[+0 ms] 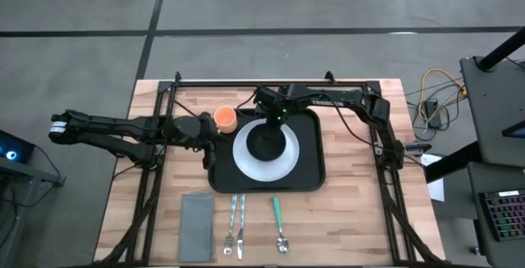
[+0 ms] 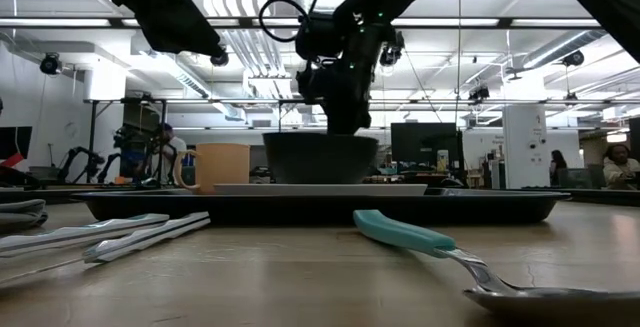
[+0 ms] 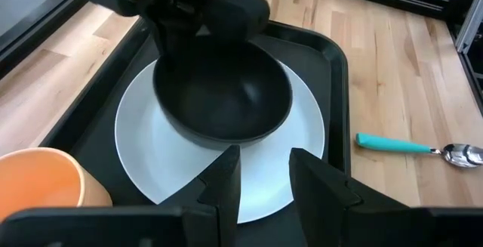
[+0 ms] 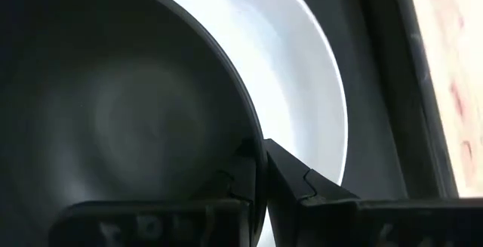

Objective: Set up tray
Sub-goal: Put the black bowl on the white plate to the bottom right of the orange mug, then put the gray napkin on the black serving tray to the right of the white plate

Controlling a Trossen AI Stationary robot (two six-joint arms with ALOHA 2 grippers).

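The black tray [image 1: 308, 178] lies mid-table. On it sits a white plate [image 1: 246, 165], and a black bowl [image 1: 264, 143] stands on the plate [image 3: 302, 156]. My right gripper [image 1: 275, 120] comes down at the bowl's far rim and is shut on it. An orange cup [image 1: 225, 119] stands upright at the tray's far left corner. My left gripper [image 3: 264, 175] hovers open just left of the plate, beside the cup [image 3: 41, 183], and touches nothing. In the low view the bowl [image 2: 320, 157] rests on the plate [image 2: 320, 189] under the right gripper [image 2: 345, 117]. My right gripper pinches the bowl's rim [image 4: 245, 118] on its far side, one finger [image 4: 234, 179] inside the bowl and the other [image 4: 302, 183] outside. The fingers come from above, pointing down. The bowl stands upright with its base on the white plate.
Between the tray and the table's near edge lie a folded grey napkin [image 1: 197, 216], a fork and knife [image 1: 234, 227] and a teal-handled spoon [image 1: 279, 223]. A black frame rail runs along the table's far edge [image 1: 271, 81]. Bare wood shows right of the tray.
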